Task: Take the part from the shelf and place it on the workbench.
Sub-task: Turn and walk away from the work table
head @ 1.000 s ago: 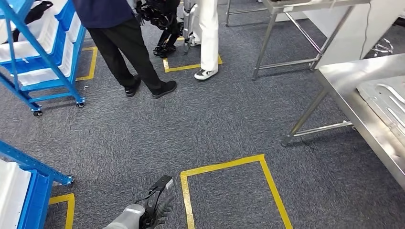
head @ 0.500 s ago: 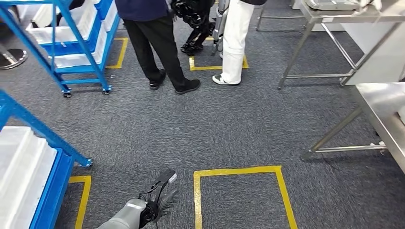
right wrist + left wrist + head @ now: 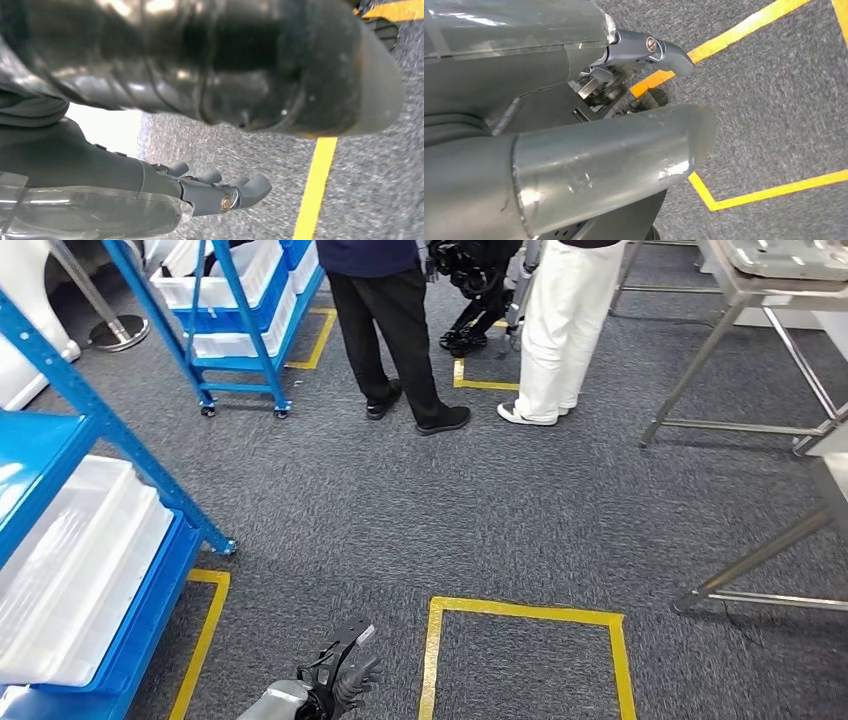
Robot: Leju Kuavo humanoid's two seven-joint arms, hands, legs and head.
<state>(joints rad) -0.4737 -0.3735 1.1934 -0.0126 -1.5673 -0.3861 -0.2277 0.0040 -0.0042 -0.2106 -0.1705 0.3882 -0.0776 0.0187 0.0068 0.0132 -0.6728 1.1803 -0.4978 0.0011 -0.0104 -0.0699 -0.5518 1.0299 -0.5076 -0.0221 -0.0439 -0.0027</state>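
Grey carpet (image 3: 400, 510) is seen under both hanging hands; left hand (image 3: 335, 680) fingers (image 3: 664, 50) and right hand (image 3: 210, 192) fingers are spread, nothing held; yellow tape beside left fingers.

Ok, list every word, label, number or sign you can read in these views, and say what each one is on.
None: no legible text in any view.
The blue shelf racks and their white trays carry no readable label.
The yellow tape lines on the carpet are plain floor markings, without letters or numbers.
The left hand and right hand show a small round metal fitting, but no writing.
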